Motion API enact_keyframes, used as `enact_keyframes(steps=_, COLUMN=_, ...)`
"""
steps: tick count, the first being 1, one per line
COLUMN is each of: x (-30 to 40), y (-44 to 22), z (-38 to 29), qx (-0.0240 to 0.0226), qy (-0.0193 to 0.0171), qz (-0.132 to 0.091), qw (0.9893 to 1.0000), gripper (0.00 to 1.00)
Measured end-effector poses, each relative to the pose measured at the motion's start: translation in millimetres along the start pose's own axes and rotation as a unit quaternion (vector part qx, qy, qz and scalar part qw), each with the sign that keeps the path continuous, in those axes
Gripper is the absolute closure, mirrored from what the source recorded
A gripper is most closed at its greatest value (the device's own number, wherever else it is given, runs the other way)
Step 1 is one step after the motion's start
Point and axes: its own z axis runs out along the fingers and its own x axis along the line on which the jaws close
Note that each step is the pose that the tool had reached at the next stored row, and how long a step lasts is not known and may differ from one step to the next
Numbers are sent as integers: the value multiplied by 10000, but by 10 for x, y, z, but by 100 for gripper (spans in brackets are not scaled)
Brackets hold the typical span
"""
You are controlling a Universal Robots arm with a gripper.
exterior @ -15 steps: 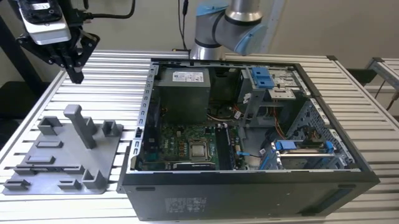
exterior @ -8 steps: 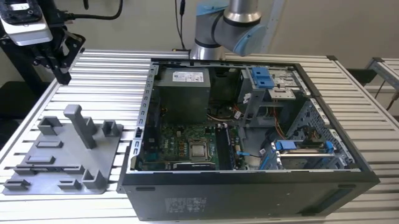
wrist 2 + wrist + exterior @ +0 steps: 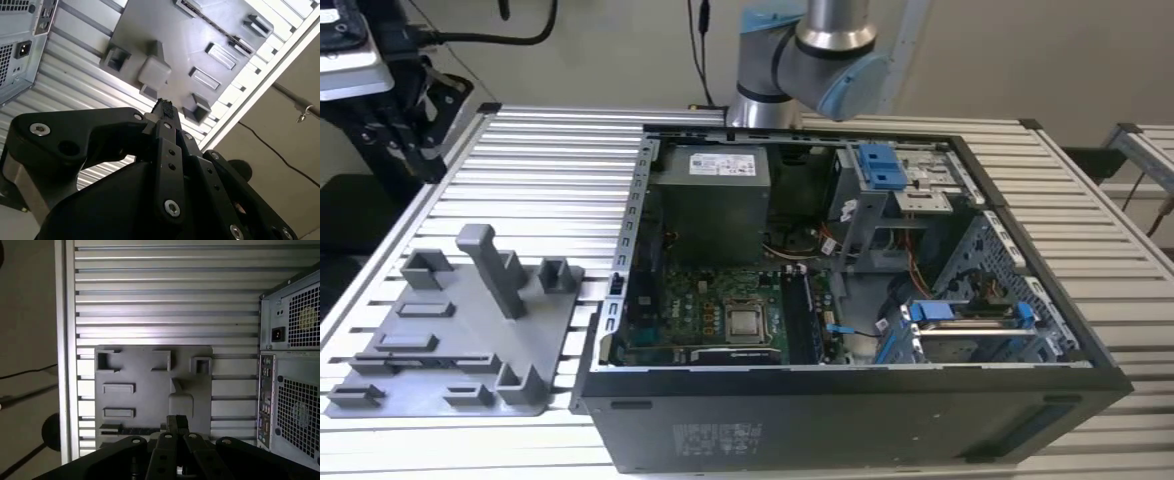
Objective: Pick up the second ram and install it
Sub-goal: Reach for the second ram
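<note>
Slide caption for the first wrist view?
Gripper over the grey fixture tray on the slatted table, a RAM stick edge-on in a tray slot, PC case rear beside it.

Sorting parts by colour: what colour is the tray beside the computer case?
The tray is plain grey, clearest in the exterior view.

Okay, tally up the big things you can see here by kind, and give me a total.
Open computer case: 1
Gray tray: 1
Robot arm: 1
Gripper: 1
Slatted table: 1
Total: 5
</note>
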Motion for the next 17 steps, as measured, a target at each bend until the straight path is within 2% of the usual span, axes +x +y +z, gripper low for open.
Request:
enact_keyframes(steps=14, x=423, y=-31, z=27, qx=0, qy=0, qz=-38, qw=10000, gripper=89)
enact_keyframes(steps=17, x=462, y=-35, z=27, qx=0, qy=0, qz=-40, qw=10000, gripper=89)
